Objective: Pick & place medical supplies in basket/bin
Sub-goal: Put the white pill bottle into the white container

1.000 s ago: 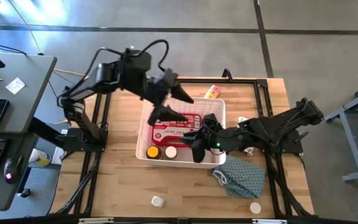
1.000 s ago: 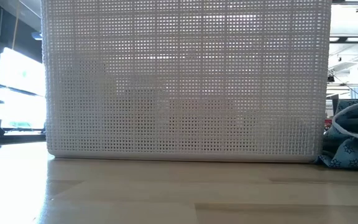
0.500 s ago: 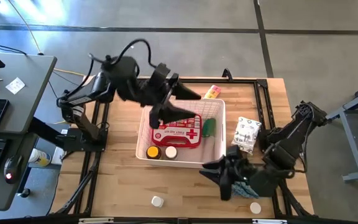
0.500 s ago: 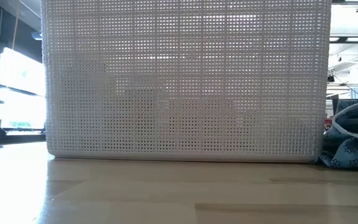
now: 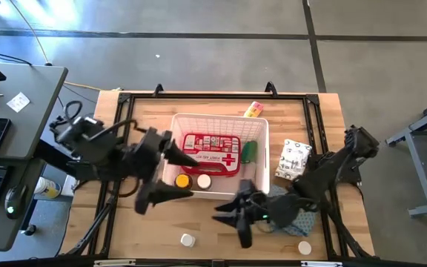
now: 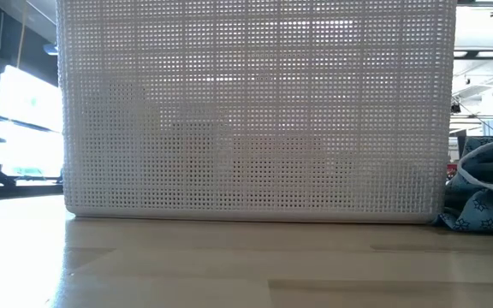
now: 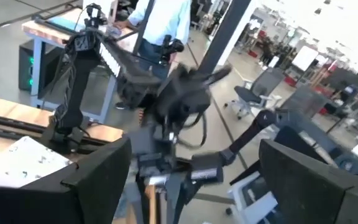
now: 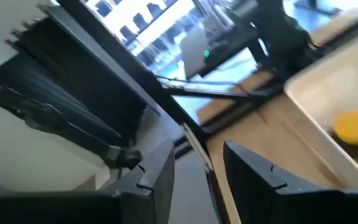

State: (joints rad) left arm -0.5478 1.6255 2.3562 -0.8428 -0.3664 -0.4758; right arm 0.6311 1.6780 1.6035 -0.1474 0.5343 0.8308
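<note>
Basket [image 5: 261, 127]: white lattice plastic, standing mid-table toward the far edge; in the low view its mesh wall [image 6: 255, 111] fills most of the picture.

Already inside it:
- First-aid case [image 5: 211, 149], red, flat, lying along the far side. Judged stiff and light.
- Green roll [image 5: 250, 151], beside the case at the basket's right end. Likely soft and slightly compressible.
- Yellow-capped bottle [image 5: 183, 180] and white-capped bottle [image 5: 204, 180], side by side in the near-left corner.

Left on the table:
- White-capped bottle [image 5: 188, 239] near the front edge, left of centre; a second white cap [image 5: 304, 248] near the front-right corner. Judged small, rigid, smooth and prone to roll; best pinched across the body just under the cap.
- White patterned box [image 5: 293, 158], just right of the basket. Probably light card that dents; grip across its narrow sides.
- Blue cloth pouch [image 5: 302, 219], front right, partly under the right arm. Soft; a gathered fold should serve.
- Pink-and-yellow item [image 5: 253, 110] at the far edge behind the basket; too small to identify.

Left gripper [image 5: 175, 175]: fingers spread wide, empty, over the basket's near-left corner.
Right gripper [image 5: 232, 219]: fingers parted, empty, over bare wood between the basket and the front edge.
</note>
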